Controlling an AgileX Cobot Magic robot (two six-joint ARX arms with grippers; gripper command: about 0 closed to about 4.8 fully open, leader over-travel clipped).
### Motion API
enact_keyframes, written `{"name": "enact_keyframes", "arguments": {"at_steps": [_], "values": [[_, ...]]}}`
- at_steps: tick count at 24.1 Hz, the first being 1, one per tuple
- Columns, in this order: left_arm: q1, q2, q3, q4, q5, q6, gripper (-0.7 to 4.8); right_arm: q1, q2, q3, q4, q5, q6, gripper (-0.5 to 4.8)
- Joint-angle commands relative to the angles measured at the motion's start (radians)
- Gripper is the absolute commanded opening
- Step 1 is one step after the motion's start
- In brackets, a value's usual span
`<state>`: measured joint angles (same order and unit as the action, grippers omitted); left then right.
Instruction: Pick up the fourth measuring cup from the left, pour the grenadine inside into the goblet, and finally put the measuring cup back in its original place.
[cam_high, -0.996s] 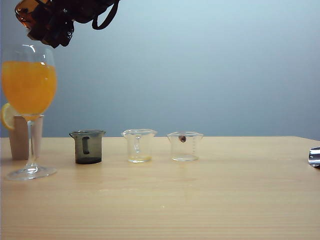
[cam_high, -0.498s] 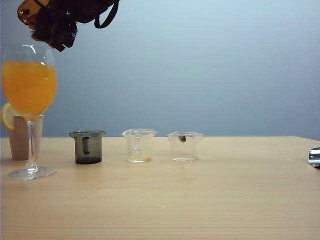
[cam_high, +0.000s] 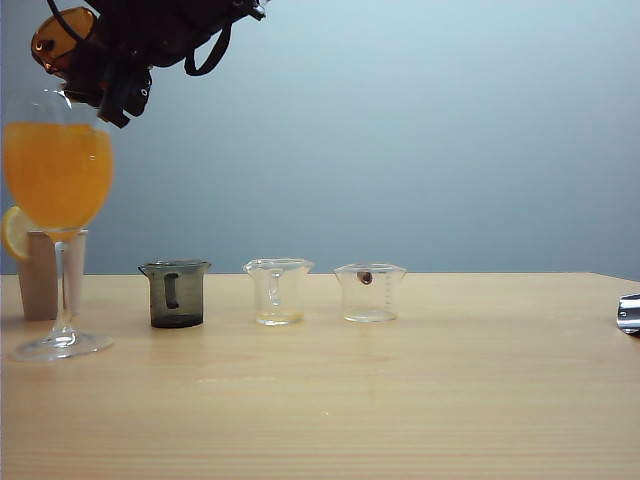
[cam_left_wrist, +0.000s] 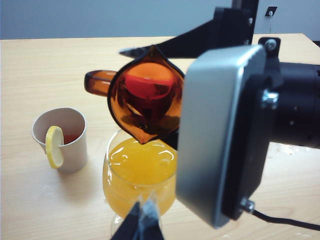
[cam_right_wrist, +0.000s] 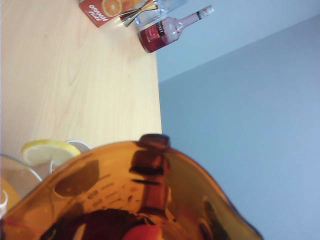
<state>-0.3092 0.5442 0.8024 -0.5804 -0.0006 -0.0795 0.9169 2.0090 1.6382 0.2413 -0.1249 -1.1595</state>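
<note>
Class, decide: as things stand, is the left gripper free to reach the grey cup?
Probably yes. The left gripper hangs high above the table; the grey cup stands apart, and the right gripper is overhead.

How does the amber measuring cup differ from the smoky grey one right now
The amber measuring cup is held aloft by the right gripper, tipped spout-down over the goblet; the grey cup stands upright on the table. The amber one holds red liquid; the grey one looks nearly empty. Both share the beaker shape.
</note>
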Motion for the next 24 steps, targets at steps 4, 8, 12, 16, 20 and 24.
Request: {"name": "enact_keyframes", "arguments": {"at_steps": [4,8,12,16,20,24], "values": [[0.000,-0.001,0.001,0.010,0.005,0.000,-0.07,-0.002,-0.008,0.010,0.052,0.030,-0.023,0.16],[0.000,-0.001,0.001,0.010,0.005,0.000,-0.06,-0.001,-0.008,0.010,0.055,0.030,-0.054,0.12],[0.000,-0.001,0.001,0.010,0.009,0.000,-0.06,-0.001,-0.008,0.010,0.055,0.030,-0.078,0.12],[0.000,-0.001,0.001,0.010,0.023,0.001,-0.06,-0.001,-0.007,0.010,0.055,0.030,-0.102,0.08],[0.000,-0.001,0.001,0.010,0.023,0.001,-0.06,-0.001,-0.008,0.010,0.056,0.030,-0.110,0.08],[0.000,-0.001,0.001,0.009,0.023,0.001,-0.06,-0.001,-0.008,0.010,0.055,0.030,-0.111,0.08]]}}
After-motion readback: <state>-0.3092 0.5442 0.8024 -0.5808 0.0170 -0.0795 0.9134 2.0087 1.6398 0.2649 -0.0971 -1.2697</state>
